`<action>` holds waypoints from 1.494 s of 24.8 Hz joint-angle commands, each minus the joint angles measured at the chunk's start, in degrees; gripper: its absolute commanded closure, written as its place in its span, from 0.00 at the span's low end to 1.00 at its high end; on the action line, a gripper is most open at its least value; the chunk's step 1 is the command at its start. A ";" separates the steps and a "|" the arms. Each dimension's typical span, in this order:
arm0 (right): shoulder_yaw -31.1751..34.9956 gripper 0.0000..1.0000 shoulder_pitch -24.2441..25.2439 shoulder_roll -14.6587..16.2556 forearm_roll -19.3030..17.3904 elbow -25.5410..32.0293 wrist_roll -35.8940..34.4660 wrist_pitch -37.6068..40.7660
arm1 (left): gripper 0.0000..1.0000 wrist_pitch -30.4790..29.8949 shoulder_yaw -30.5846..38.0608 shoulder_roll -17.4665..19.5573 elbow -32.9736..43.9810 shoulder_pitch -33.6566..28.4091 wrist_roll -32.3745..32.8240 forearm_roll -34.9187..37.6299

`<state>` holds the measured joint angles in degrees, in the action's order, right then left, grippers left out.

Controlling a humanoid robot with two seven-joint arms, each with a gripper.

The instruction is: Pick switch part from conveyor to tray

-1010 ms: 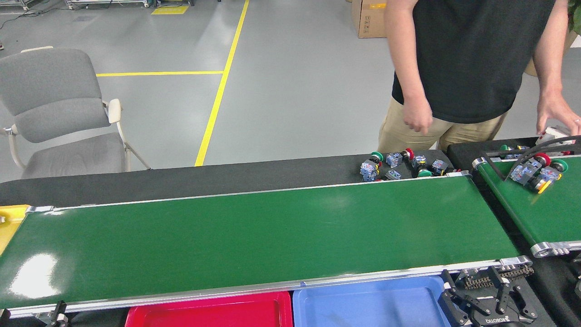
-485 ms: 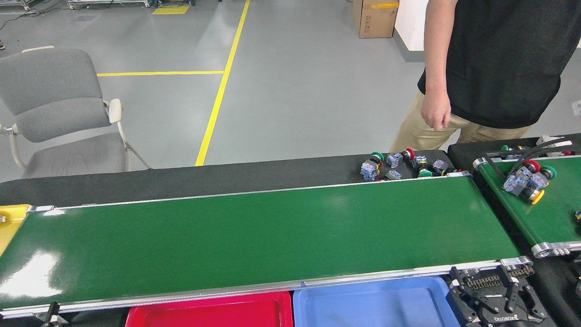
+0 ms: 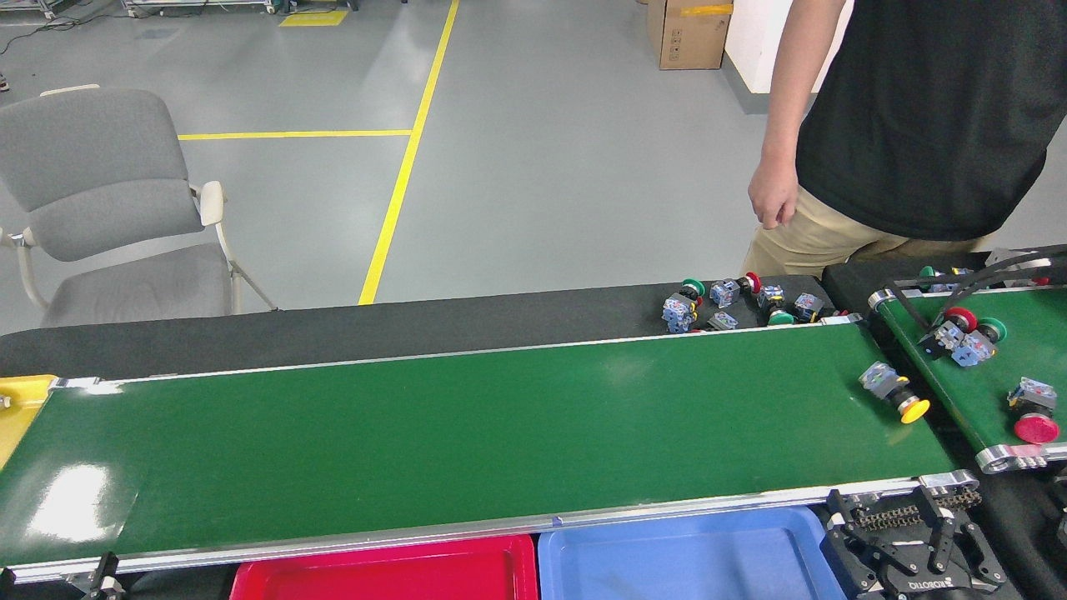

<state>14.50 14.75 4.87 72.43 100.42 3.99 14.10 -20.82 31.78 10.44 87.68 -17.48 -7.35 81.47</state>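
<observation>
A switch part with a grey-blue body and a yellow button lies on its side at the far right end of the conveyor. Below the belt's near rail sit a red tray and a blue tray, both with nothing in them. My right gripper hangs at the bottom right beside the blue tray, fingers spread and holding nothing, below and in front of the switch part. Only a small black tip of my left gripper shows at the bottom left edge.
A narrower angled belt on the right carries three more switch parts. Several loose parts lie on the black ledge behind the conveyor. A person stands behind at right. A yellow tray is at far left, with a grey chair behind.
The yellow-button switch part has passed from the angled belt onto the conveyor's right end. A red-button part has appeared on the angled belt. The person has straightened and stepped right.
</observation>
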 commanded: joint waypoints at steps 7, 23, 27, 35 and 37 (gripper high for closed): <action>0.27 0.00 -0.60 0.84 -0.10 0.66 0.40 0.40 | 0.00 -0.19 -0.67 0.37 0.56 -1.16 -0.47 0.18; -3.07 0.00 -9.30 1.28 0.96 -5.41 6.55 -0.22 | 0.00 -0.19 -1.11 0.81 0.65 -1.07 -0.39 0.27; -5.18 0.00 -11.94 1.28 2.80 -8.31 7.43 -0.39 | 0.00 -0.19 -1.20 0.81 0.65 -1.07 -0.39 0.36; -10.28 0.00 -17.21 0.84 3.15 -14.28 7.96 -1.27 | 0.00 -0.10 -2.52 0.90 0.39 -0.37 -0.39 0.44; -12.47 0.00 -18.97 0.75 3.15 -15.87 7.96 -3.56 | 0.00 -0.10 -2.69 0.90 0.39 -0.19 -0.39 0.44</action>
<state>2.79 -2.82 5.74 75.54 84.69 12.00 12.08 -20.93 29.02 10.49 87.59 -18.12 -7.37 81.80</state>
